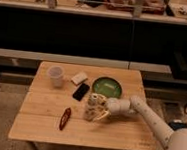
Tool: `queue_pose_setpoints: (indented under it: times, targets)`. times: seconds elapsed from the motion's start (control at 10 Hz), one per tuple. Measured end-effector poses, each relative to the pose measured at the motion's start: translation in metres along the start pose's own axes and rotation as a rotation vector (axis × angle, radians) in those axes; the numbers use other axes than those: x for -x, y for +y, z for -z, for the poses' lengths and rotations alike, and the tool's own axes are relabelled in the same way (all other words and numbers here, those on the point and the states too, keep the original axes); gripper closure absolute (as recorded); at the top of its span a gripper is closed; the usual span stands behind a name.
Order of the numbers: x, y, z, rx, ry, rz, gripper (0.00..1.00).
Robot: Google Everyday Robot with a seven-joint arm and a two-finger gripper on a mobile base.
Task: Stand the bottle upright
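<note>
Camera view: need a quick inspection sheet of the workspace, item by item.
Surface: wooden table, light planks.
Job's things: bottle near the table's middle, looking about upright, at the claw.
Clutter: translucent cup at back left; pale block beside it; black flat object; green plate; red elongated object lying at front left.
Grippers: claw at the bottle, reaching in from the right on the white arm.
Cables: dark ones on the floor at the right edge.
Surroundings: dark shelving behind the table, speckled floor below.
</note>
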Motion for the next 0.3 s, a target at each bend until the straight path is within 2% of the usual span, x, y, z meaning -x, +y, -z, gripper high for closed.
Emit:
queue_pose_setpoints:
  times: [0.1,0.3]
  targets:
    - [0.003,0.001,0.004,0.000,0.001,0.027,0.20]
    - [0.013,0.004,0.024,-0.011,0.035,0.059,0.20]
